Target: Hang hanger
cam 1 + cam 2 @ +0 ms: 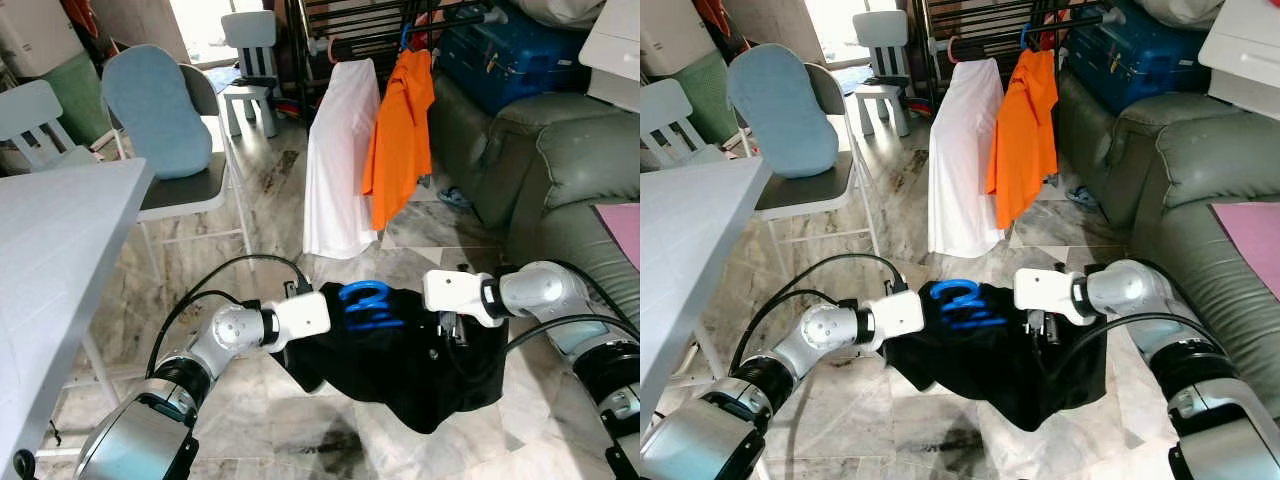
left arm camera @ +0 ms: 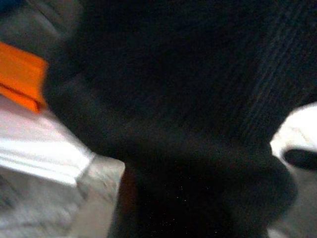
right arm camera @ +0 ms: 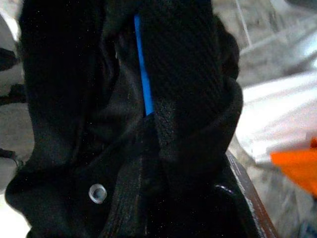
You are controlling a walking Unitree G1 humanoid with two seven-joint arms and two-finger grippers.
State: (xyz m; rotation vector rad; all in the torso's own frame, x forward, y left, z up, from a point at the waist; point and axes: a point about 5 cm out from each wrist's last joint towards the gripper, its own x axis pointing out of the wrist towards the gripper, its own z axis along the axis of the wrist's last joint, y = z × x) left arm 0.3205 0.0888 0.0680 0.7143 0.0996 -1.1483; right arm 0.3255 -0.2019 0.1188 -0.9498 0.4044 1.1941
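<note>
The blue hanger (image 1: 364, 304) is not yet hung: wearing a black garment (image 1: 400, 360), it is carried low over the floor between the left gripper (image 1: 290, 340) and right gripper (image 1: 447, 330), well short of the rack rail (image 1: 400, 40). The right gripper's fingers are closed on the cloth. Counted: one hanger in hand, one black garment, two garments already hanging, white (image 1: 338, 160) and orange (image 1: 400, 135).

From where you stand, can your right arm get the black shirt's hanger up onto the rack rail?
Probably not yet. The rack rail sits well beyond the blue hanger and black shirt, where the orange shirt hangs; stepping closer looks necessary.
</note>
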